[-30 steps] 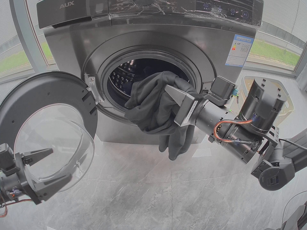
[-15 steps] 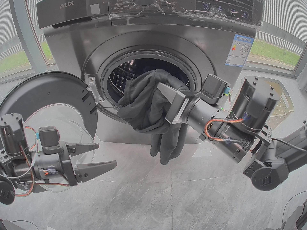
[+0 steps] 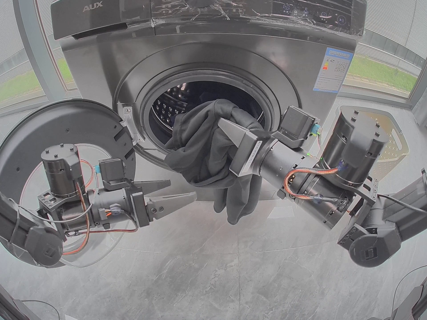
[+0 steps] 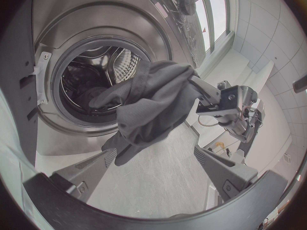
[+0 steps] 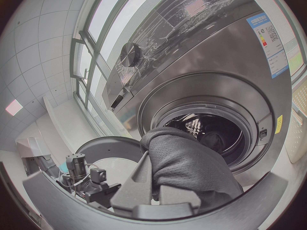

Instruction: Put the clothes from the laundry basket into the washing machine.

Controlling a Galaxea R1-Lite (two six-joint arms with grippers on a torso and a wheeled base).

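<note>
I am at the loading step: my right pincer [image 3: 222, 127] is clamped tight on a bunched fold of a dark garment [image 3: 200, 152] and holds it up right in front of the washer [image 3: 213, 54], level with the drum mouth [image 3: 178, 103]. The garment hangs in the air, across the lower rim of that mouth, clear of the floor [image 3: 222, 267].

Its long axis runs roughly up and down. The gripped fold is the top, and a loose tail points straight down at the floor below the rim. A second flap leans toward the drum, and from my left wrist it looks as if its tip may already be past the rim, though I can't be sure.

My left pincer [image 3: 182, 190] is wide open and empty. It sits low, in front of the swung-open door [image 3: 66, 130], with its tips aimed at the hanging tail and just short of it.

The next move calls for pushing the fold deep through the mouth before I let go. The tail needs lifting in too, likely a job for the left pincer. Otherwise it will drape over the rim and drag the rest out.
</note>
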